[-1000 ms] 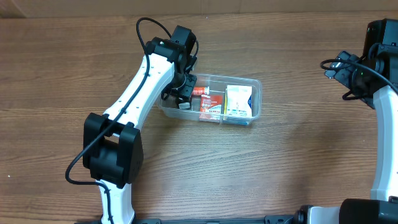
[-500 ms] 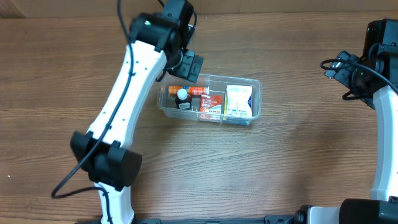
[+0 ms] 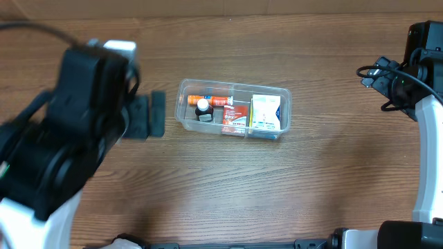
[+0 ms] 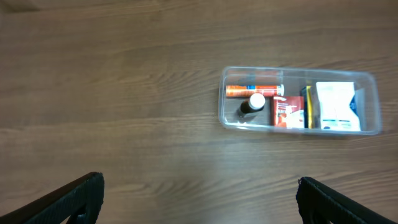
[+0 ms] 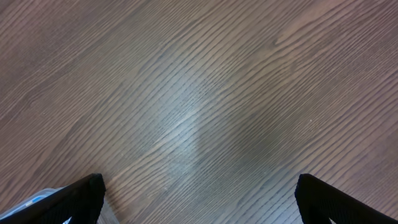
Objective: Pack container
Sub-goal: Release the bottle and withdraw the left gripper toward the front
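Note:
The clear container [image 3: 234, 84] lies at the table's middle. Inside it are an orange tube [image 3: 211, 100], a small dark bottle with a white cap [image 3: 202, 106], a red box [image 3: 236, 116] and a white box [image 3: 265, 112]. My left gripper [image 3: 154, 115] hangs high above the table, left of the container and apart from it. In the left wrist view the gripper [image 4: 199, 200] is open over bare wood, with the container [image 4: 298, 70] farther ahead. My right gripper [image 5: 199, 200] is open above bare wood at the far right, nothing between its fingers.
The left arm [image 3: 62, 152] looms large and blurred over the table's left side, hiding the wood beneath. The right arm [image 3: 422, 104] stands at the right edge. A wall edge runs along the back of the table.
My left gripper opened, rose out of the container's left end and swung left and up. The small bottle now stands uncovered in the container. The right arm has not moved.

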